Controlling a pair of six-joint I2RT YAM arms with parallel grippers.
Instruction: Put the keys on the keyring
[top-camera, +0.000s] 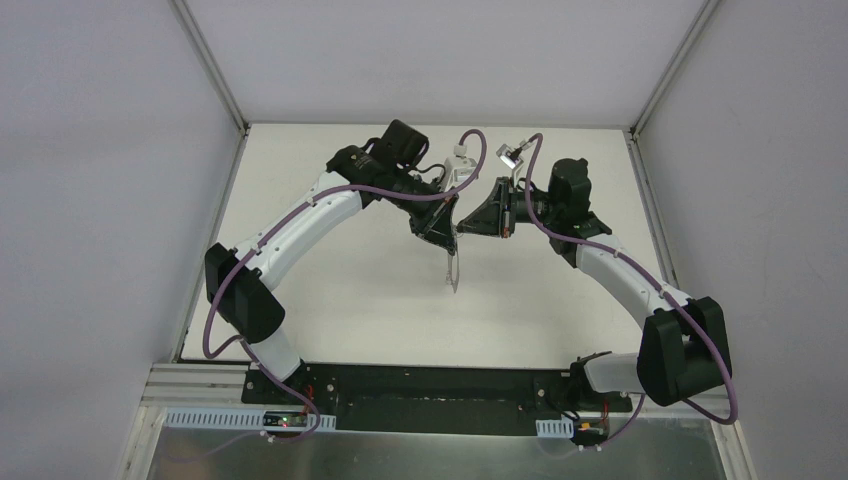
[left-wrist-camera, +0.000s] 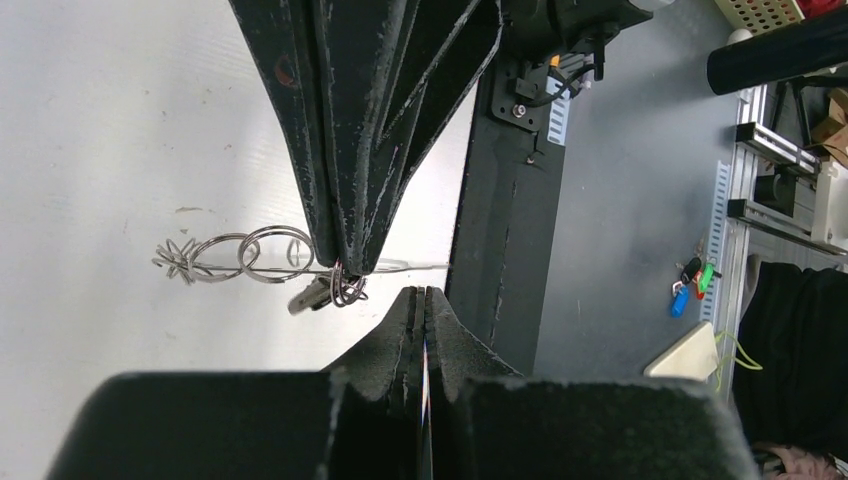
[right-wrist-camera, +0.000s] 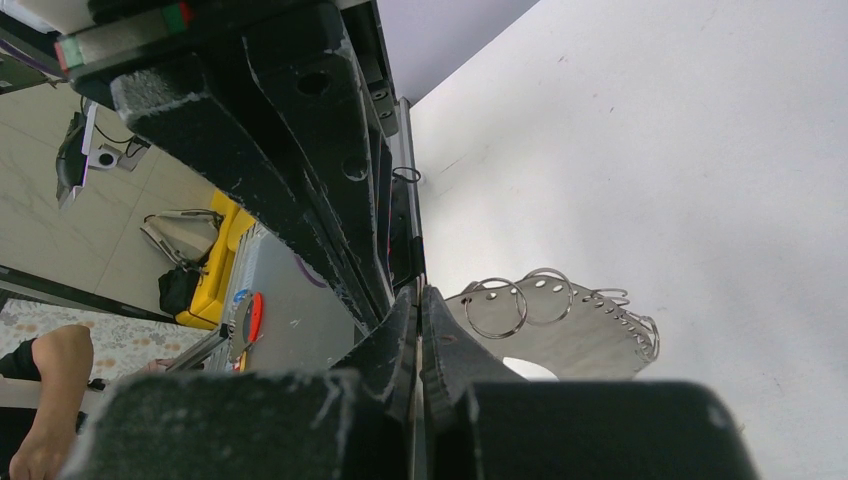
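The keyring (right-wrist-camera: 585, 345) shows as a thin flat silvery piece with holes along its rim and split rings through them. It hangs in the air, edge-on in the top view (top-camera: 452, 272) and in the left wrist view (left-wrist-camera: 215, 268). My right gripper (left-wrist-camera: 346, 268) is shut at its rim, on a cluster of small rings (left-wrist-camera: 347, 288). The key's pale blade (left-wrist-camera: 303, 297) sticks out beside them; its head is hidden. My left gripper (left-wrist-camera: 425, 293) is shut just off the keyring's end, tip to tip with the right gripper (right-wrist-camera: 420, 290). Nothing shows clearly between its jaws.
Both arms meet above the middle of the white table (top-camera: 340, 300), inside pale walls. The black mounting bar (left-wrist-camera: 505, 200) runs along the near edge. Beyond it lie a coloured bunch of tags (left-wrist-camera: 692, 285) and aluminium rails. A person's arm (right-wrist-camera: 40, 400) shows off the table.
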